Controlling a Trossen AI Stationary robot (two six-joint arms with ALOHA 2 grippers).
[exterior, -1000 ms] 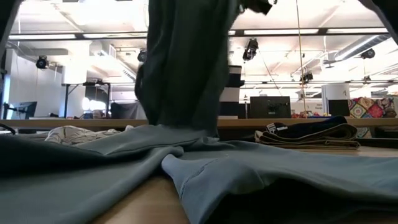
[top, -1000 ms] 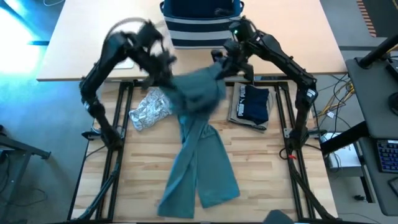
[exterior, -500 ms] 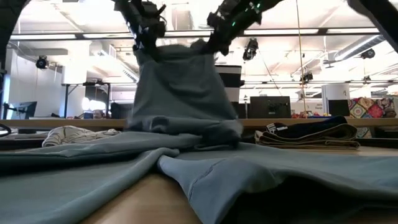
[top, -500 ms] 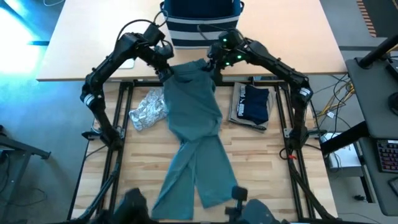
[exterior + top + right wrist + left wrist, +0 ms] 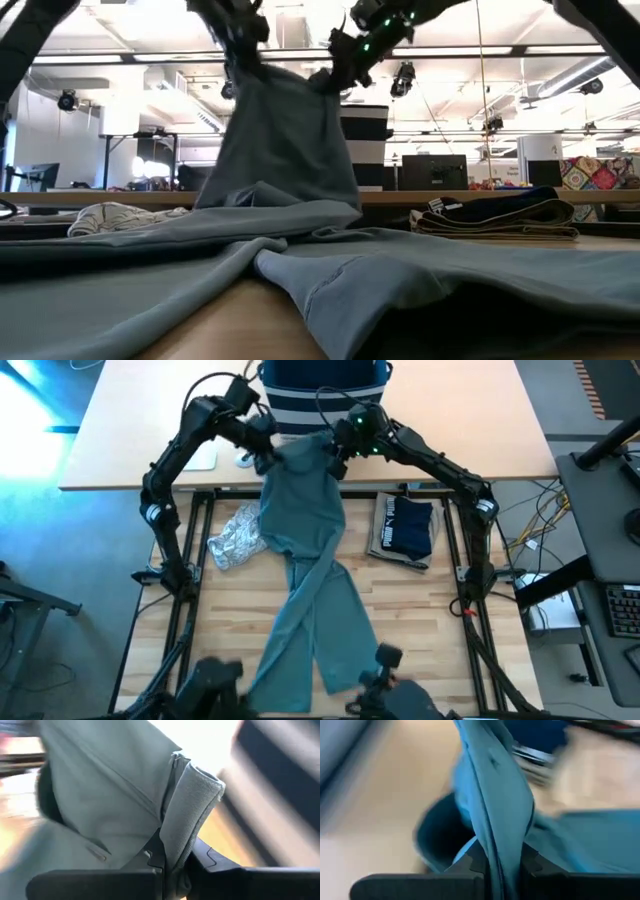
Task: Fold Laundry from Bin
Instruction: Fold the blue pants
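Currently both grippers hold the teal-green garment [image 5: 305, 550] up by its waistband in front of the bin [image 5: 322, 395]: left gripper [image 5: 266, 448] and right gripper [image 5: 335, 452] each clenched on fabric. 2 legs trail down the table [image 5: 420, 630].

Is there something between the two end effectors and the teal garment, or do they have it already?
Nothing stands between them. The left end effector and the right end effector are both shut on the top edge of the teal garment, holding it up in front of the bin; its lower part lies on the table.
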